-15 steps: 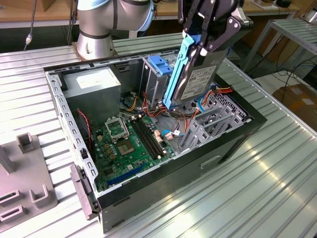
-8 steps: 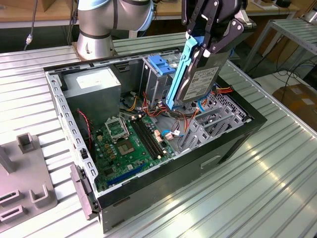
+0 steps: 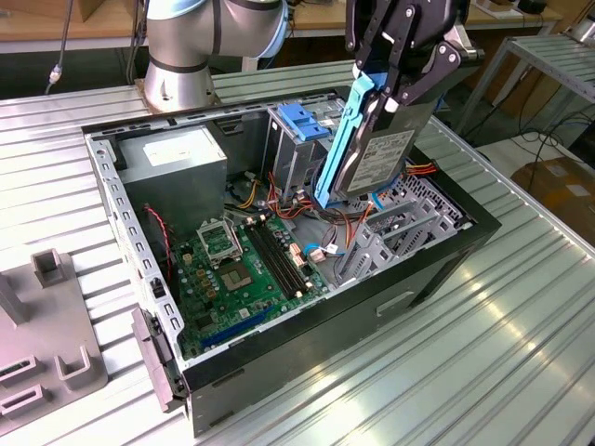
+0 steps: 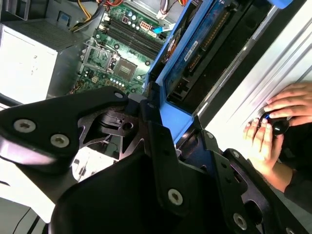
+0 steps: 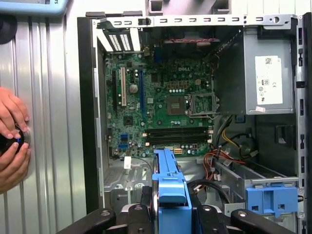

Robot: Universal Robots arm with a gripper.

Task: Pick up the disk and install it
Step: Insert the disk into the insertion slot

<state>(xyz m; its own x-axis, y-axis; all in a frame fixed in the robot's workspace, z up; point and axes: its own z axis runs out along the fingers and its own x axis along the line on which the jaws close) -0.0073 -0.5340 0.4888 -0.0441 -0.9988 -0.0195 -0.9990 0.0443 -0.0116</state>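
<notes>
The tool [image 3: 379,88] is pinching the disk [image 3: 376,153] by its upper end, clamped across its thickness, so the disk hangs directly beneath the tool instead of lying off to one side. The disk is held over the open computer case [image 3: 279,346], above the end of the case opposite the grey power supply box [image 3: 177,158]. It is just beside the tall metal cage [image 3: 299,130] with the blue latch and over a tangle of orange and red cables. Its long axis runs steeply downward and is tilted, with the lower end reaching toward the case interior and the upper end leaning outward toward the case wall. I judge the lower end to be at or just inside the case's rim, but whether it touches anything inside cannot be told. The disk is a flat grey metal slab with a white printed label on its broad face and a bright blue plastic frame along its long edge. In the second wrist view its underside [image 4: 204,44] shows a dark circuit board. A person's hands [image 5: 12,131] rest on a dark knob on the table [image 3: 465,362] outside the case.
</notes>
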